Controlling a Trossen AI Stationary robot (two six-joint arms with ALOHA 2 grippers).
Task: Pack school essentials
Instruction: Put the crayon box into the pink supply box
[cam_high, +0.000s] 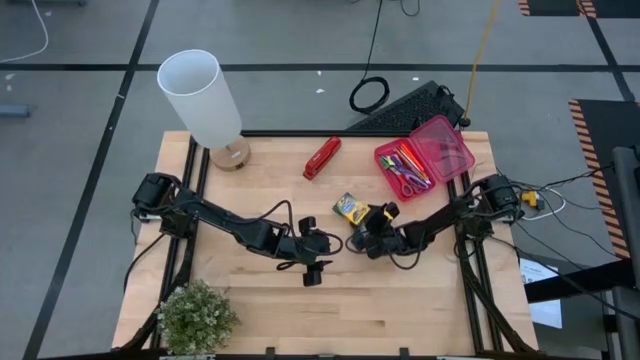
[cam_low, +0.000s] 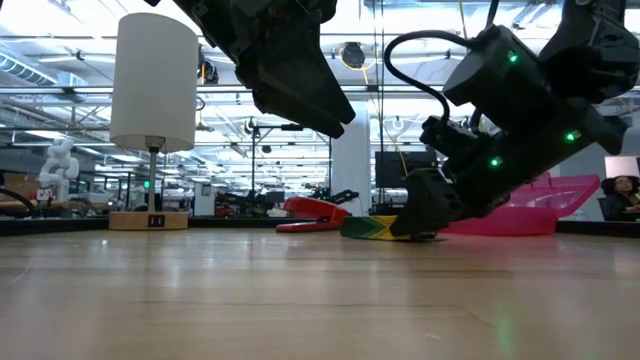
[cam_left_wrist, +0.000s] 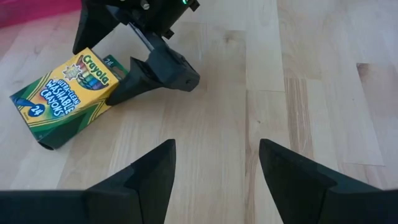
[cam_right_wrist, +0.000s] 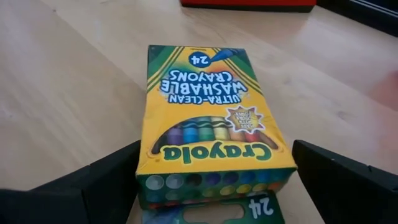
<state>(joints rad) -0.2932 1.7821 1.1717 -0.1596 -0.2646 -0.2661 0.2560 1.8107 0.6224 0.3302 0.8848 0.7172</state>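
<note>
**Right gripper straddles the crayon box at mid-table**

Here the green-yellow crayon box (cam_high: 348, 208) lies flat on the wooden table (cam_high: 420, 310), near its middle, with the red stapler (cam_high: 322, 157) beyond it toward the far edge and well apart. The right gripper (cam_high: 362, 231) is down at the box with its fingers spread wide, one dark finger (cam_right_wrist: 93, 183) on each side of the box's near end; in the right wrist view each fingertip reaches right up to the cardboard, but the fingers are not pressing on it. The left gripper (cam_high: 312, 262) hovers just beside, above bare wood, its two fingers (cam_left_wrist: 146, 180) parted with nothing between them.

The pink plastic box (cam_high: 425, 155) sits open near the table's far right corner, its clear lid swung back, holding pens and scissors (cam_high: 408, 172) in a jumble; single pieces there are too small to tell apart. A white lamp (cam_high: 205, 100) stands at the far left, a small green plant (cam_high: 195, 315) at the near left corner.

From the low view the right arm's wrist covers most of the crayon box, leaving only a yellow-green edge, and hides part of the pink box. The lamp's base is partly screened by its shade from above.
</note>
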